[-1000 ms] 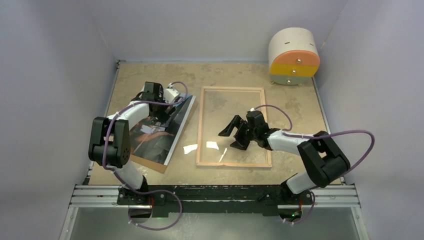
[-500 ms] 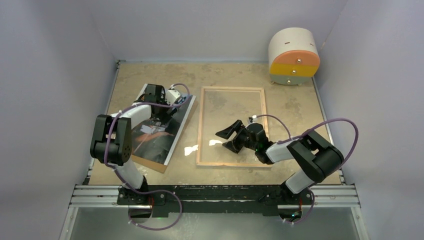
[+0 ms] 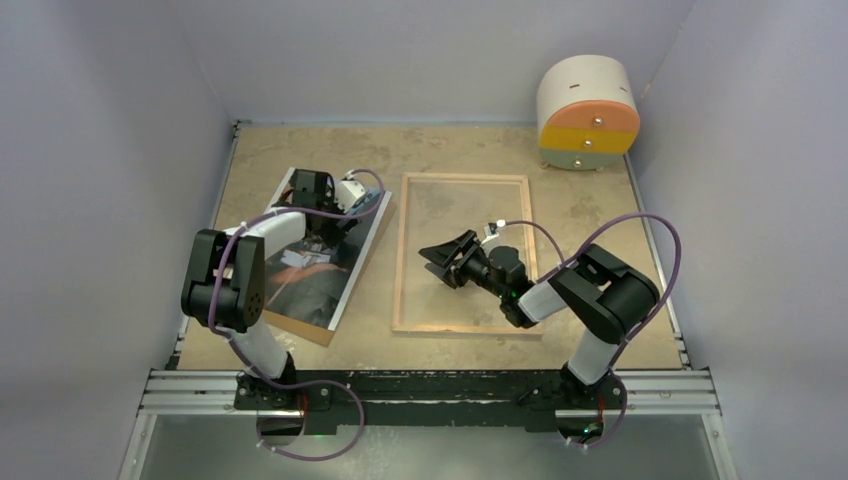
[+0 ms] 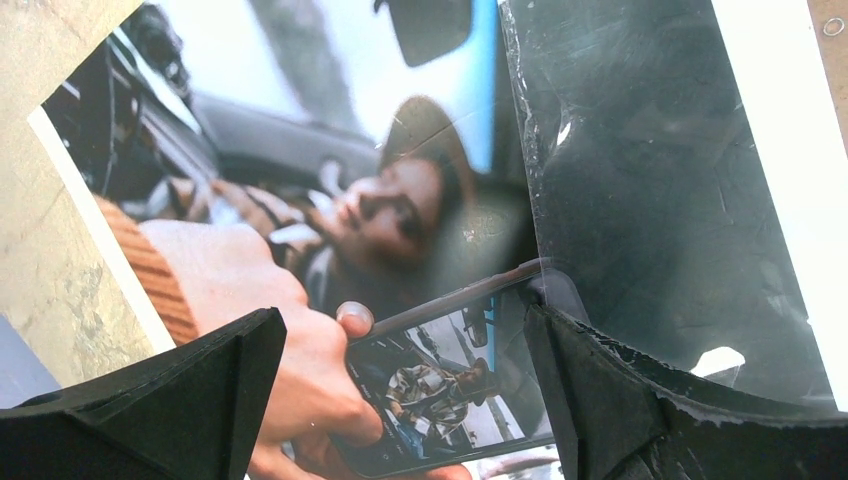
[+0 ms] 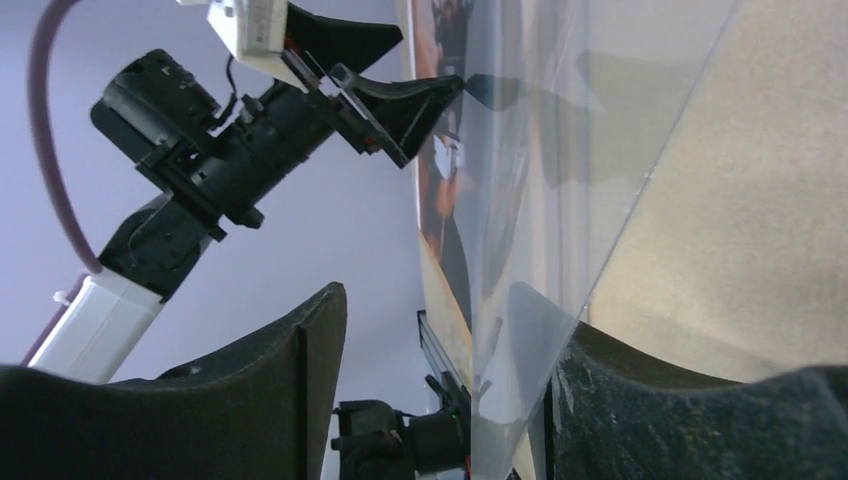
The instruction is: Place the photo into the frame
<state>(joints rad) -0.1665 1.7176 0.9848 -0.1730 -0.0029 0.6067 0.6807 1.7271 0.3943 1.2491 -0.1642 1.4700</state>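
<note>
The photo lies at the left on a brown hardboard sheet; up close in the left wrist view it shows a person holding a phone. The frame lies flat at centre, wood-coloured side up. A loose clear pane covers the photo's right part. My left gripper is open, low over the photo, its right finger at the pane's edge. My right gripper is open over the frame's left half. The pane's edge stands between its jaws, against the right finger.
A round white drawer unit with orange and yellow drawer fronts stands at the back right corner. Grey walls close in the table on three sides. The left arm shows across from my right gripper.
My right gripper has swung left across the frame and turned on its side. The glare patches near the frame's left rail are gone. The left gripper has barely shifted.
</note>
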